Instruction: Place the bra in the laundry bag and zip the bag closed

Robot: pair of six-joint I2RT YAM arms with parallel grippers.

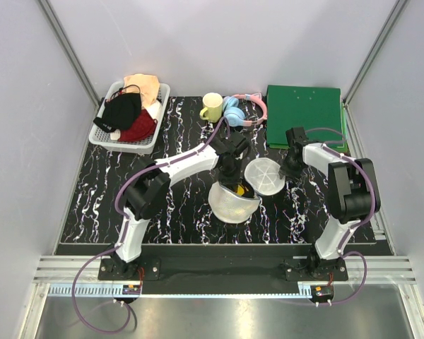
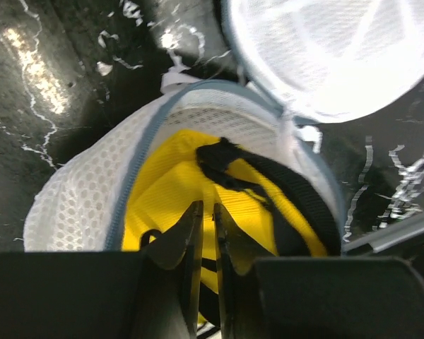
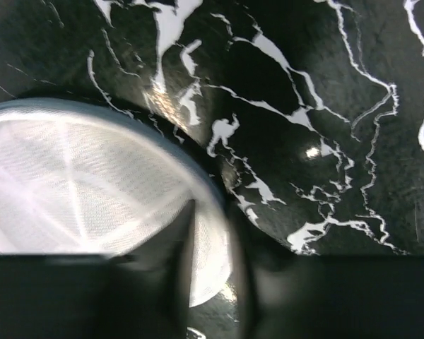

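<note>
The laundry bag lies open in the middle of the table. Its near dome half holds the yellow bra, and its other half lies open to the right. My left gripper reaches down into the near half. In the left wrist view its fingers are all but shut and pressed against the bra, which sits inside the mesh wall. My right gripper is at the open half's right edge. Its blurred fingers straddle the white mesh rim.
A white slatted basket at the back left holds black, dark red and beige garments. A yellow mug and blue-pink headphones stand at the back. A green board lies at the back right. Grey walls enclose the black marbled table.
</note>
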